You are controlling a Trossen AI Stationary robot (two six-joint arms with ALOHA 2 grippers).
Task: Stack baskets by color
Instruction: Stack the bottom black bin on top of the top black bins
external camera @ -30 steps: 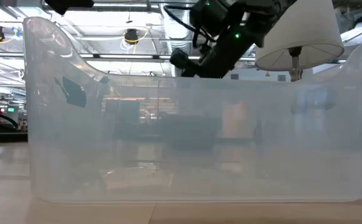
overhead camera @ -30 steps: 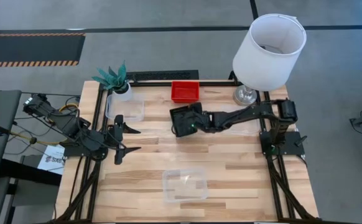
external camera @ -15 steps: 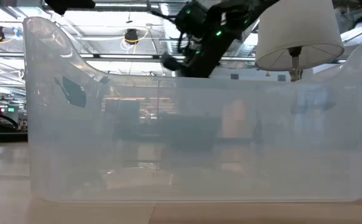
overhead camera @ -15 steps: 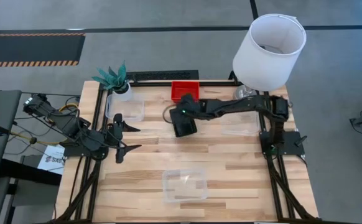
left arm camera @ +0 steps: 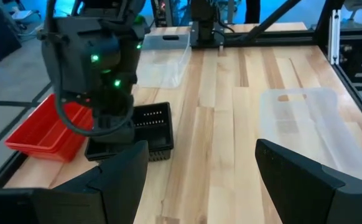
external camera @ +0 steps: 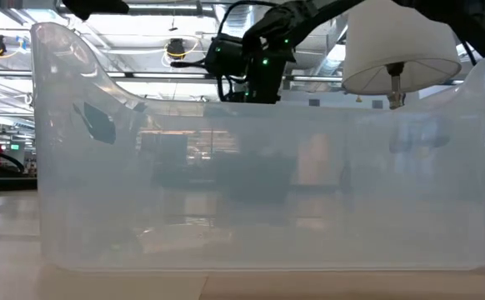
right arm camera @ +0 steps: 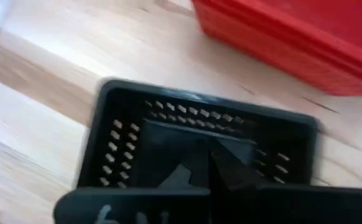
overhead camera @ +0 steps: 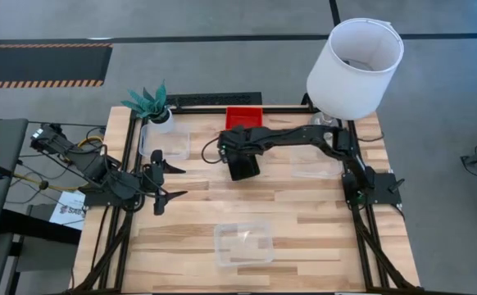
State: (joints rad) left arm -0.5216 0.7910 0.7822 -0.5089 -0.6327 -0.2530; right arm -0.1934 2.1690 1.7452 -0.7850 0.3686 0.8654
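Observation:
A black basket (overhead camera: 247,170) sits on its bottom at mid-table, just near of a red basket (overhead camera: 243,119) at the far edge. Clear baskets lie at the far left (overhead camera: 166,141), the right (overhead camera: 316,161) and the near middle (overhead camera: 243,243). My right gripper (right arm camera: 209,158) is shut and slants down from the far side, its tips over the inside of the black basket (right arm camera: 125,137). In the left wrist view my right gripper (left arm camera: 114,124) stands at the black basket's (left arm camera: 153,121) red-basket side. My left gripper (overhead camera: 171,183) waits open at the left, holding nothing. My right gripper's shut fingers (right arm camera: 199,168) point slantwise down from the far side into the black basket, over its floor (right arm camera: 187,134). Black fingers against black plastic: I cannot tell whether they touch the floor or a wall. The basket rests flat on the table.
A white-shaded lamp (overhead camera: 353,57) stands at the far right corner and a small potted plant (overhead camera: 150,102) at the far left. The near clear basket (external camera: 267,192) fills the low view. Bare wood lies between the black basket and the near clear one.
My right arm has swung from the black basket's right side round toward the table's far edge and left, and its gripper has tipped more steeply downward over the basket. The black basket has stayed in place.

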